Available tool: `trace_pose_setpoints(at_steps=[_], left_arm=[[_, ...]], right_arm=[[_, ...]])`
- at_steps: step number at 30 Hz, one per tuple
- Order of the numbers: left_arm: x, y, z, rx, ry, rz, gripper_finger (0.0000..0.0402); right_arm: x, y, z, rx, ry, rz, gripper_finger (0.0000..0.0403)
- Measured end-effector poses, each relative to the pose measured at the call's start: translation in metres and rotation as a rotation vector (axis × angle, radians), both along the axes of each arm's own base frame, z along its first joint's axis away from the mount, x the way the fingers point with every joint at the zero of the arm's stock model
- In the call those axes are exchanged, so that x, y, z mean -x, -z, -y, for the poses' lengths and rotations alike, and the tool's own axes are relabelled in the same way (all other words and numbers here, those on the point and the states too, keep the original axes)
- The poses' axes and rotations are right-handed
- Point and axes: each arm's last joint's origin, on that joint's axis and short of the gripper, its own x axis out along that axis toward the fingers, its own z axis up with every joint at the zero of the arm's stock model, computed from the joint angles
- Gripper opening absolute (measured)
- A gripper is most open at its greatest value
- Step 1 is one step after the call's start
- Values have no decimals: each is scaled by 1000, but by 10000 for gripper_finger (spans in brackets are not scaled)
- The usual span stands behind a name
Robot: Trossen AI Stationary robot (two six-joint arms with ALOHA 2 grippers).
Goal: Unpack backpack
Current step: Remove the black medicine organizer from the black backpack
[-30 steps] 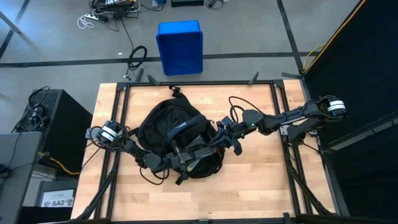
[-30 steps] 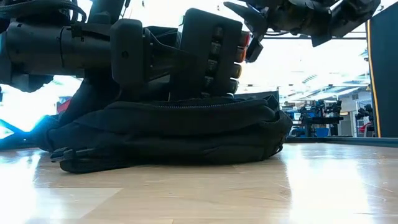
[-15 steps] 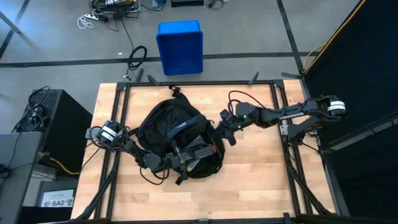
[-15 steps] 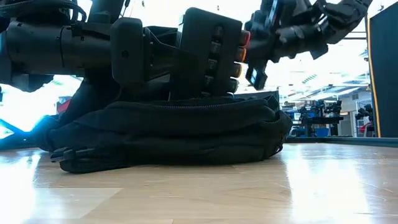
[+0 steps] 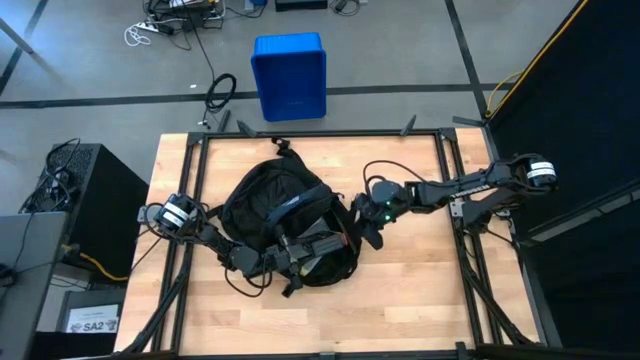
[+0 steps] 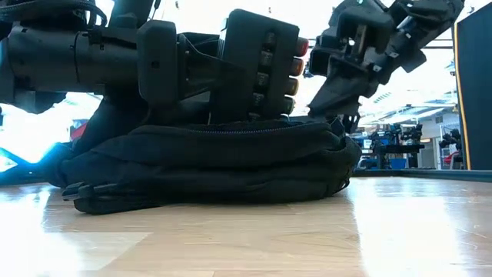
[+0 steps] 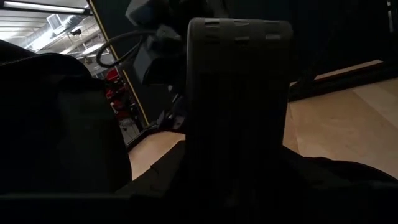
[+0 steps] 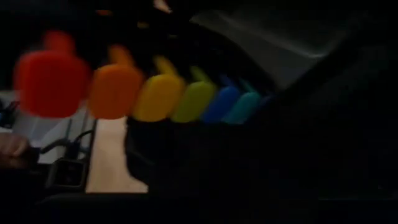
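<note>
A: High view first. Spotted the backpack (image 5: 285,215) slumped flat on the table (image 5: 420,290), opening turned up, presumably to let both arms reach in.

B: Caught the left gripper (image 5: 300,248) over the backpack's near half, in plain view. Found the right gripper (image 5: 368,228) just beside the backpack's right edge, angled down toward that same opening.

A: Low view next. Picked out a black marker case (image 6: 260,65) lifted clear above the backpack, red, orange, yellow and green caps showing on the side facing the right gripper.

B: Saw nothing under that case but air, and nothing else carrying it. Read the left gripper as clamped on the case, holding it level above the backpack, probably to present it to the other arm.

A: And the right one? Hung close above the backpack's right end, tipped toward the caps.

B: Released or clenched? Couldn't tell from here.

A: Left wrist view: filled with the case's slotted back, rising straight up from the dark backpack fabric.

B: Right wrist view: lined up on the coloured caps (image 8: 158,96) at close range, blurred. Judged that a handover approach, not yet a grasp. Settled nothing more about its state.
</note>
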Motion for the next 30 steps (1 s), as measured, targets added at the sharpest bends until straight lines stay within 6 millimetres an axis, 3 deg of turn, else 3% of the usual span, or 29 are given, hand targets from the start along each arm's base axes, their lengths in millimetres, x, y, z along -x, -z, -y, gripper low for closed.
trace_pose_setpoints(at_steps=[11,24,30], left_arm=[[0,0,0,9,-2,6,138],[0,-1,0,15,-2,10,138],[1,-1,1,16,-1,10,138]], right_arm=[[-8,-16,-14,-8,-14,187,29],[-10,-20,-14,-22,-18,225,35],[-17,-36,-19,-46,-60,265,36]])
